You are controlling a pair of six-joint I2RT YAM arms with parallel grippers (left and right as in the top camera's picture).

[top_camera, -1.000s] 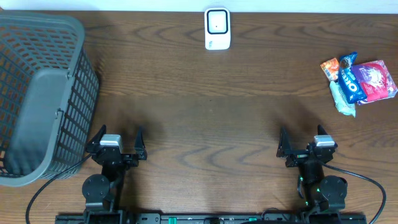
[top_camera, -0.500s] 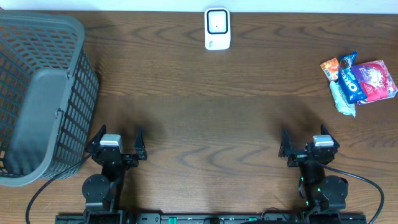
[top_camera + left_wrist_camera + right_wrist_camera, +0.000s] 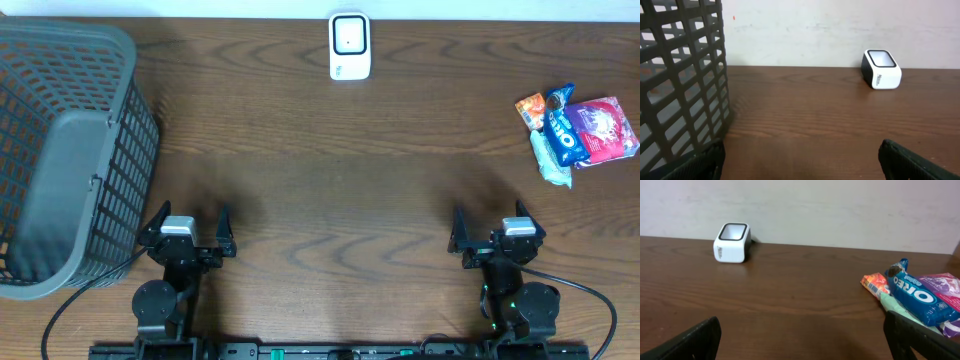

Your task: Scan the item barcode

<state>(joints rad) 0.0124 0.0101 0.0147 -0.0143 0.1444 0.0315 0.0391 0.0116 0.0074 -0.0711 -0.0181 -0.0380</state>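
Left gripper (image 3: 190,220) stands wide open and empty, well above the surface (image 3: 330,190). The grey basket (image 3: 60,150) lies close on its left and ahead of it. Right gripper (image 3: 490,226) is likewise wide open, holding nothing. The snack packets (image 3: 590,130), a blue Oreo pack (image 3: 914,296) among them, lie ahead of the right gripper and off to its right, well apart from it. The white scanner (image 3: 349,46) stands far ahead, between the two grippers, screen upward.

Left edge of the wooden table (image 3: 330,190): you see a dark grey slatted basket (image 3: 135,160), its far corner near the table's back edge. Behind runs a pale wall (image 3: 815,30).
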